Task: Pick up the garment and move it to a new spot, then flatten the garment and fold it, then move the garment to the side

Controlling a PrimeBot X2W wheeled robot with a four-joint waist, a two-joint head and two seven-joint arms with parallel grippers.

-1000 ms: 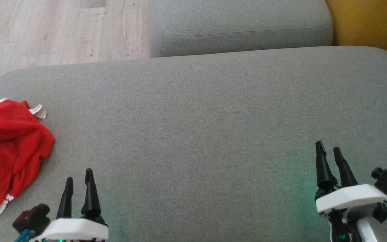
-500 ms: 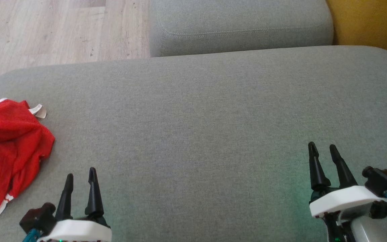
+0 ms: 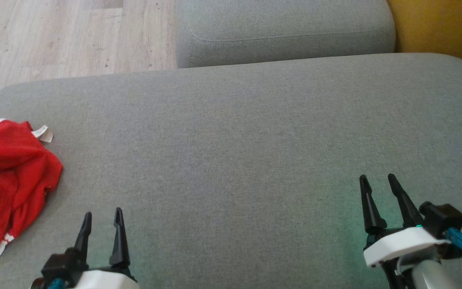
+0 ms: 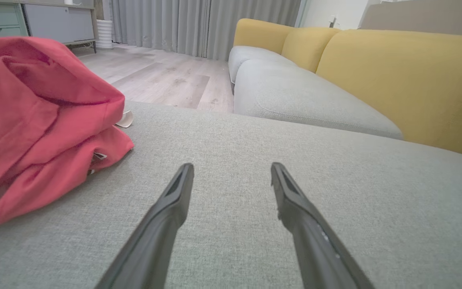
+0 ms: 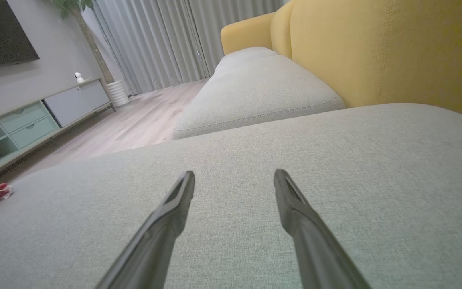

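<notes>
The garment (image 3: 12, 180), red with white trim and a pale label (image 3: 43, 133), lies crumpled at the left edge of the grey cushion (image 3: 231, 132). Nothing holds it. A second cushion (image 3: 283, 32) sits behind, with a yellow backrest (image 3: 439, 28) at right and wood floor (image 3: 54, 36) past the far left corner. A cabinet (image 5: 26, 124) stands by the wall, its contents too dim to tell. The left gripper (image 3: 102, 212) and right gripper (image 3: 377, 176) hang spread and empty near the cushion's front edge.
</notes>
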